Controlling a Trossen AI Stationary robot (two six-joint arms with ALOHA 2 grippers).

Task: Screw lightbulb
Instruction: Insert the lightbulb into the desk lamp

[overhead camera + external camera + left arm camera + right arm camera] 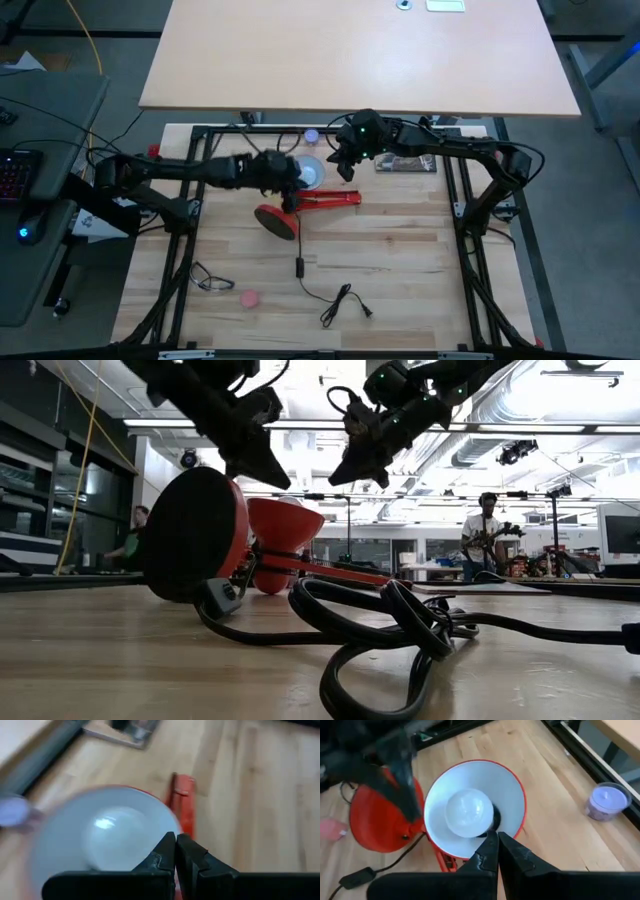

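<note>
The red lamp [300, 200] lies tipped over on the wooden table, its round base [195, 535] standing on its edge. Its shade [510, 785], white inside with a red rim, opens upward. The frosted white lightbulb [469, 812] sits in the middle of the shade; its screw base is hidden. My left gripper [175, 851] hovers shut just above the shade's rim, on the side toward the lamp's base. My right gripper [497, 845] hovers shut above the rim from the far right side. In the low view both grippers [270, 472] [345, 472] hang clear above the lamp.
A pale lavender candle in a clear cup [606, 800] stands beyond the shade near the far rail. The lamp's black cord [340, 300] coils toward the near edge. A small pink thing [249, 297] and a flat packet [405, 163] lie on the table. People stand in the room behind.
</note>
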